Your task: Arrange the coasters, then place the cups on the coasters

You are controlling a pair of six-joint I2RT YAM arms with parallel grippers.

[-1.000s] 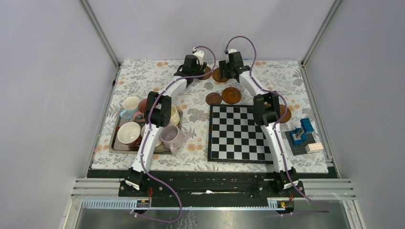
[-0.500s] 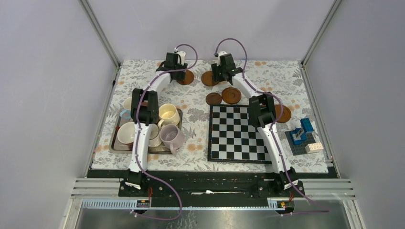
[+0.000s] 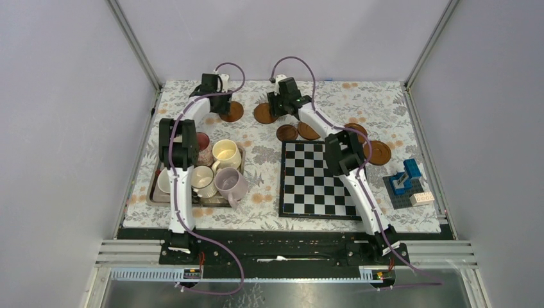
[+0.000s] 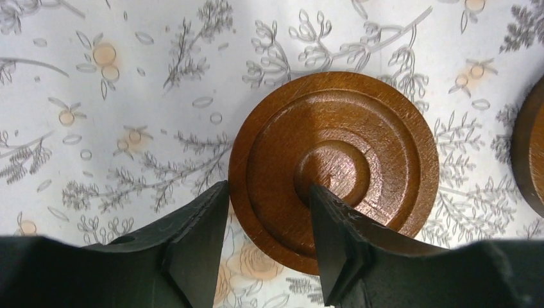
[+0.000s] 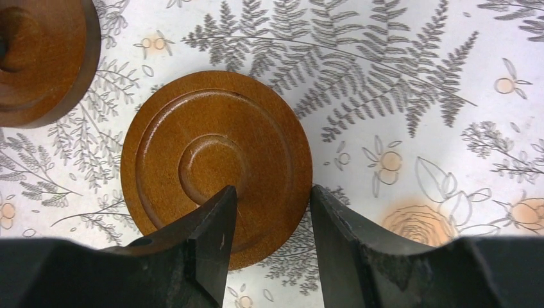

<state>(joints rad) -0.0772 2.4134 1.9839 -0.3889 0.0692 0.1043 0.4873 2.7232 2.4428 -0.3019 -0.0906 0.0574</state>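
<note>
Two coasters lie on the flowered cloth at the back. My left gripper (image 3: 215, 96) (image 4: 268, 192) is part open over the left coaster (image 3: 233, 112) (image 4: 333, 170), one finger outside its rim and one in its centre hollow. In the same way my right gripper (image 3: 277, 102) (image 5: 271, 192) is part open over the neighbouring coaster (image 3: 263, 114) (image 5: 215, 163). Several more coasters (image 3: 287, 133) lie behind the chessboard and to its right (image 3: 380, 153). The cups stand on the tray at the left: pink (image 3: 203, 147), cream-yellow (image 3: 226, 152), white (image 3: 203, 180), lilac (image 3: 231, 183). The left arm hides others.
The metal tray (image 3: 153, 194) sits at the left edge. A black-and-white chessboard (image 3: 317, 179) lies at centre right. Blue and white bricks on a dark plate (image 3: 406, 184) stand at the far right. Each wrist view shows the other coaster's edge (image 4: 532, 147) (image 5: 38, 58).
Both grippers have slid leftward along the back of the cloth, each dragging its coaster along. Both pairs of jaws have narrowed. The left arm now uncovers the cream-yellow cup.
</note>
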